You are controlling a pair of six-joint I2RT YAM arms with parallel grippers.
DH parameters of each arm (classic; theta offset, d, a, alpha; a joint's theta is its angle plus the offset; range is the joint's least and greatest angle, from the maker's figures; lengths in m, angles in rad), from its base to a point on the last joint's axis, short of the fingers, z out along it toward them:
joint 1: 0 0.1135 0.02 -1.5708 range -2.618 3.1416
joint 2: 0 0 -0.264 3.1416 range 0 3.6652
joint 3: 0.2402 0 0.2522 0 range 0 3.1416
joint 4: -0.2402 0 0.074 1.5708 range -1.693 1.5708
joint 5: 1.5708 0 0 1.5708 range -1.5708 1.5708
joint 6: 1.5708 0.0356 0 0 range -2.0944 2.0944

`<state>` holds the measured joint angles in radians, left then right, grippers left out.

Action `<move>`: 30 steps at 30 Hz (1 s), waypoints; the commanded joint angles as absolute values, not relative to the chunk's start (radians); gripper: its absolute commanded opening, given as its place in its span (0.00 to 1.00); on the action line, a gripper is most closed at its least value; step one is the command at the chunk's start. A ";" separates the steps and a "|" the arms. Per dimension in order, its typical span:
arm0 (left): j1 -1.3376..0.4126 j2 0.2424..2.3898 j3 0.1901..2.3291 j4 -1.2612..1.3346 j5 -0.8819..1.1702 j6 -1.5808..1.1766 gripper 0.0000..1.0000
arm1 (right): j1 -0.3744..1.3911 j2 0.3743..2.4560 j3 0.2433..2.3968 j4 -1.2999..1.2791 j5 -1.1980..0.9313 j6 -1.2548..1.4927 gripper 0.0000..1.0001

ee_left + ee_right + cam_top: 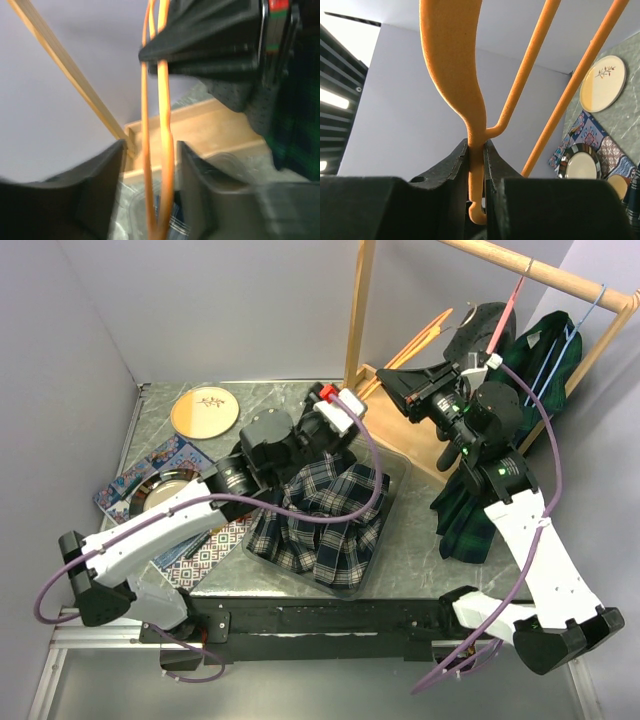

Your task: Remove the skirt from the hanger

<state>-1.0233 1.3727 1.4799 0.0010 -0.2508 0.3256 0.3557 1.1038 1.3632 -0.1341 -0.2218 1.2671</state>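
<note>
- At the far left we see a cream plate (204, 411). Nearer to us, a dark-rimmed plate (165, 490) sits on a patterned mat (212, 552).
- The plaid skirt (322, 522) lies rumpled in a clear bin (396, 472) at mid-table, on no hanger. Its pleats fan out toward the near edge, and we cannot tell which end is the waist.
- The left gripper (151, 165) hangs over the bin's far end with its jaws about half open. Two rods of the orange hanger (167, 100) pass between its fingers, and we see space on both sides of them.
- From above, the bare hanger's long axis slants from the grippers toward the far right.
- The right gripper (476, 150) has its jaws almost together, pinching a thin stem of the hanger.
- Dark green garments (545, 355) hang on the wooden rack (358, 310).
</note>
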 commanded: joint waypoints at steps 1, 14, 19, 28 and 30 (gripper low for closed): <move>-1.034 1.431 1.571 0.044 -0.235 0.394 0.39 | 0.360 1.089 1.362 -0.075 -0.255 1.282 0.00; -1.022 1.470 1.617 0.054 -0.370 0.284 0.01 | 0.359 1.033 1.325 -0.018 -0.342 1.195 0.77; -0.954 1.554 1.736 -0.061 -0.295 0.195 0.01 | 0.359 0.941 1.356 -0.074 -0.348 1.134 1.00; -0.787 1.710 2.015 -0.098 -0.100 0.064 0.01 | 0.359 0.720 1.362 -0.158 -0.298 1.074 1.00; -0.775 1.784 2.095 -0.141 -0.074 0.046 0.01 | 0.359 0.693 1.350 -0.178 -0.290 1.066 1.00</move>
